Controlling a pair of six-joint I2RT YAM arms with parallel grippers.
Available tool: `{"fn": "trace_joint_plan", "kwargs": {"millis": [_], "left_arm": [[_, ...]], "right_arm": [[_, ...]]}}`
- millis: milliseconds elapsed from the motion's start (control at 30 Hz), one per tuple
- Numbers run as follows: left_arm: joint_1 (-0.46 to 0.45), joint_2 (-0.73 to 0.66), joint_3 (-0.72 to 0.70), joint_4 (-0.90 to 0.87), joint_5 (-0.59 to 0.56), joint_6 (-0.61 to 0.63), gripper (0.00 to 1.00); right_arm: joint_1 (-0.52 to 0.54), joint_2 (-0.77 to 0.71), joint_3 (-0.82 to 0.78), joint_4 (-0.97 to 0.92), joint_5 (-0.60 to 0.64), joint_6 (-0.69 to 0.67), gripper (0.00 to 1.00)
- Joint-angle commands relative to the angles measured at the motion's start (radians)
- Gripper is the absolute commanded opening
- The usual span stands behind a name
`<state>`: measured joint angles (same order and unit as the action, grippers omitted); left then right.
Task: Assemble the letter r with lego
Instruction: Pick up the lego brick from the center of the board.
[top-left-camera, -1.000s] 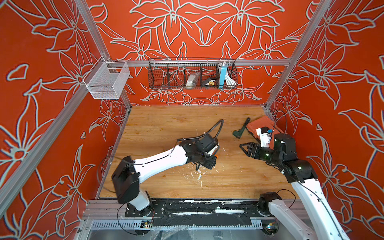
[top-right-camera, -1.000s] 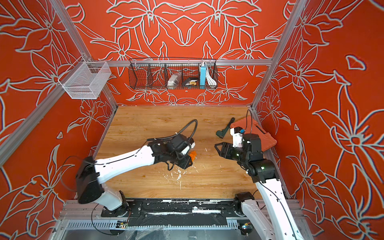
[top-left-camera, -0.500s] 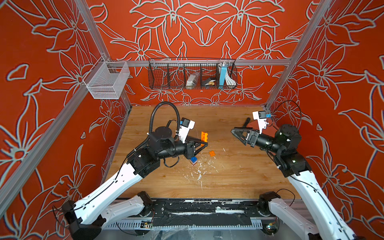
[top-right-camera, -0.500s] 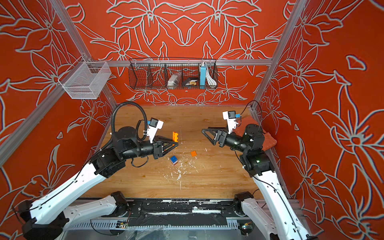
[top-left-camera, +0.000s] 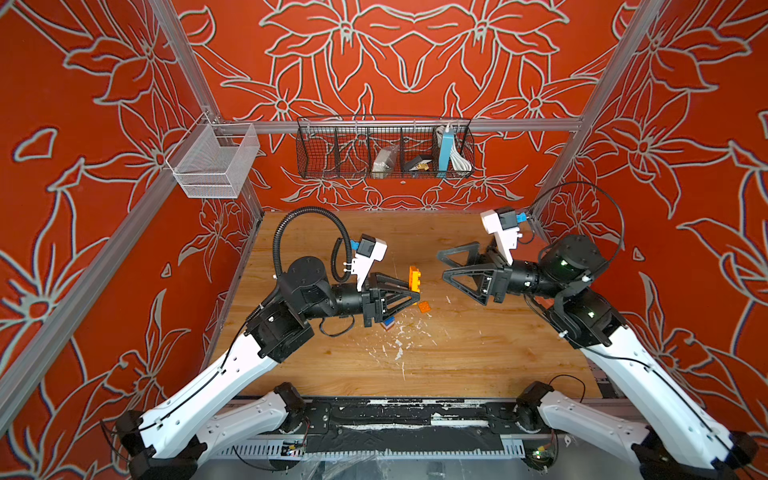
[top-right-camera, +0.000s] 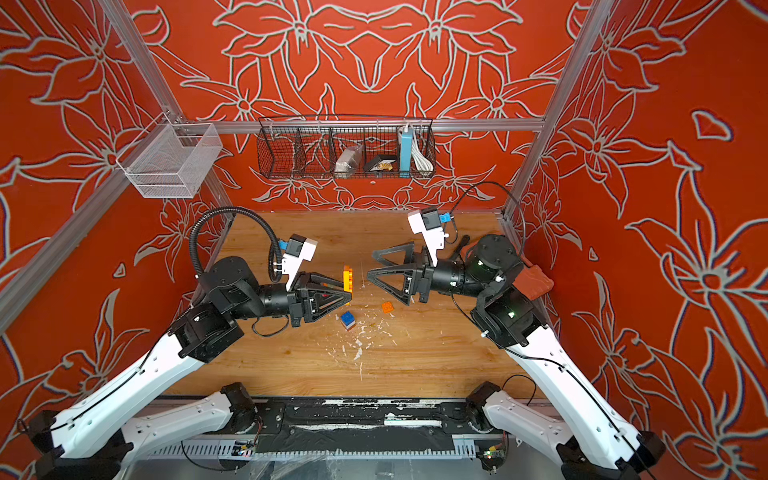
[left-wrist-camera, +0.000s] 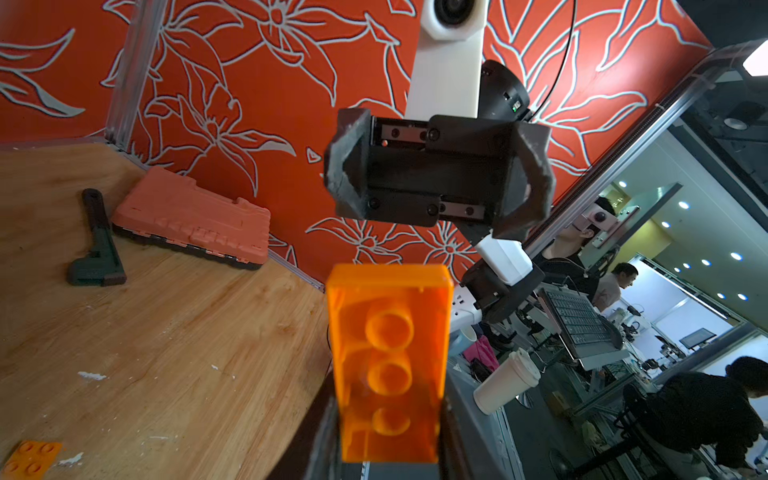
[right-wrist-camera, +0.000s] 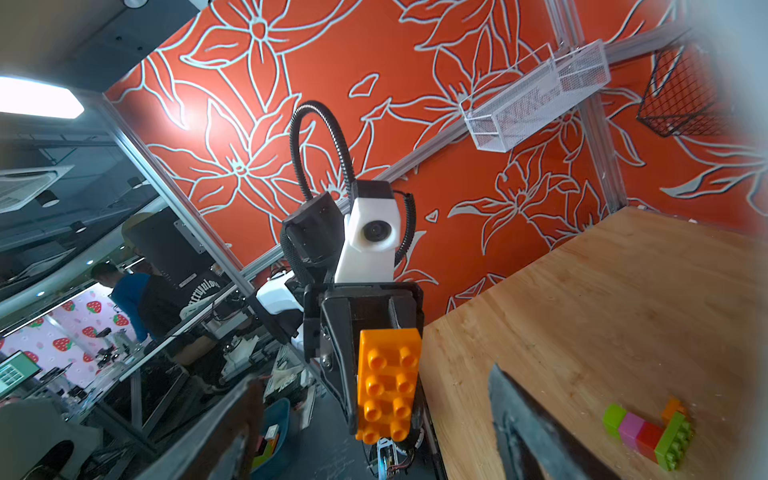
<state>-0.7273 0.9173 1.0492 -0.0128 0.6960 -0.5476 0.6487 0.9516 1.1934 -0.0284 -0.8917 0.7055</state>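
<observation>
Right gripper nearer; orange brick in left gripper.

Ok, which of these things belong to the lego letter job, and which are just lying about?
Job: held orange brick, orange plate, blue brick, brick cluster.
Lying about: red case, dark tool, black basket, white basket, paint flecks.

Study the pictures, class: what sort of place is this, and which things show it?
Probably a robot test cell in a lab: two arms at a wooden tabletop, walled by flower-patterned panels; the left wrist view shows people at workbenches beyond.
</observation>
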Motion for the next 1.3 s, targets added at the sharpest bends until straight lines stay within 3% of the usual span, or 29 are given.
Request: {"fn": "trace_joint_plan", "kwargs": {"millis": [0,767,1267], "left_arm": [[0.003,-0.01,0.038,0.051,0.063,0.007,0.0],[0.003,-0.019,0.024,0.065,0.085,-0.007,0.0],[0.003,-0.02,0.023,0.068,0.088,-0.009,0.0]], "right_arm": [[0.039,0.017,0.029,-0.028,0.002,-0.047,0.87],[0.157,0.062,0.035,0.067,0.047,0.007,0.73],[0.172,0.072,0.027,0.094,0.062,0.034,0.52]]}}
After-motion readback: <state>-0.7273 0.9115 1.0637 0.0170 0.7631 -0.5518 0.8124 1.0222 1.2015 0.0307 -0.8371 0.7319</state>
